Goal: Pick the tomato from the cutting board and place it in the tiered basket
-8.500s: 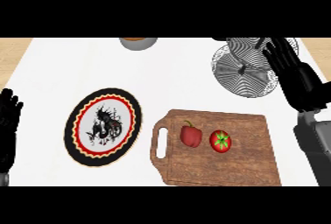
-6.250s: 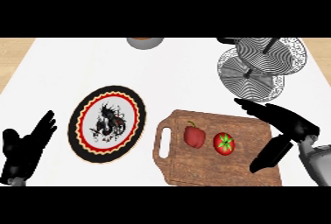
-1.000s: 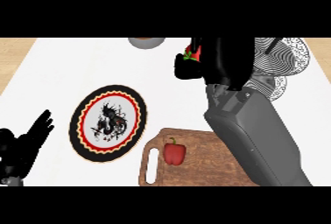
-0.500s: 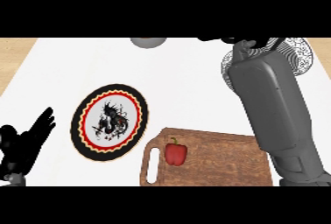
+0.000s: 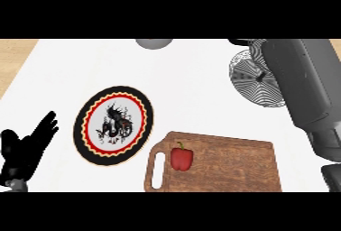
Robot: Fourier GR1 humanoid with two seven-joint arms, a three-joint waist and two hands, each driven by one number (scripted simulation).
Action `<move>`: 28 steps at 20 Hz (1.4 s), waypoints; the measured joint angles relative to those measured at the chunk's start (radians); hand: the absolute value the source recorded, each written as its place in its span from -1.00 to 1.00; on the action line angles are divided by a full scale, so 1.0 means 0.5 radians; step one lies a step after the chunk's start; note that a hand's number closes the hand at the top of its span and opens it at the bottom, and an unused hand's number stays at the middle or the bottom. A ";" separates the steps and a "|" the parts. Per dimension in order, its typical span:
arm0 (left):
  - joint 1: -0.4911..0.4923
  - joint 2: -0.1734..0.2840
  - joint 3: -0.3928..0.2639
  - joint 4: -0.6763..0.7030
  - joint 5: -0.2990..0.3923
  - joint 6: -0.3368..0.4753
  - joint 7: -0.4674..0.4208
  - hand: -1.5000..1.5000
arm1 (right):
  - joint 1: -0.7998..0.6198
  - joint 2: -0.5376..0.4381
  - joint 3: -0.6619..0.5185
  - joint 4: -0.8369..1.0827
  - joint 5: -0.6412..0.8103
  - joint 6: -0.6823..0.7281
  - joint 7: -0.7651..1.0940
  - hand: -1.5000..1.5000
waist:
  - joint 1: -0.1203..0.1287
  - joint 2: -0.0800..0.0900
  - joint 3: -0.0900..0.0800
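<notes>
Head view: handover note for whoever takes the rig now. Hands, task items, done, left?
Left hand: open, resting at the lower left edge, holding nothing.
Right hand: mostly out of view past the top edge; only the grey forearm shows, stretched over the wire basket. Fingers not readable.
Tomato: not visible; it is off the cutting board.
On the board: only a red pepper. A patterned plate sits left of it.
Done: tomato lifted from the board.
Left: confirm it is in the basket, release, bring the right arm back.
</notes>
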 measured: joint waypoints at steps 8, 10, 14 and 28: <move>-0.040 -0.020 -0.014 0.025 -0.030 0.026 -0.004 0.00 | -0.225 -0.271 0.173 0.386 0.292 0.142 -0.290 1.00 | 0.005 0.002 0.004; -0.052 -0.015 -0.009 0.031 -0.030 0.026 0.006 0.00 | -0.303 -0.302 0.173 0.503 0.325 0.147 -0.370 1.00 | 0.010 0.003 0.005; -0.054 -0.015 -0.003 0.032 -0.022 0.012 0.002 0.00 | -0.390 -0.341 0.190 0.676 0.391 0.156 -0.506 1.00 | 0.009 0.002 0.005; -0.032 -0.010 0.004 -0.006 -0.021 -0.006 0.017 0.00 | -0.502 -0.355 0.083 1.220 0.409 0.588 -0.292 -1.00 | 0.016 0.005 0.005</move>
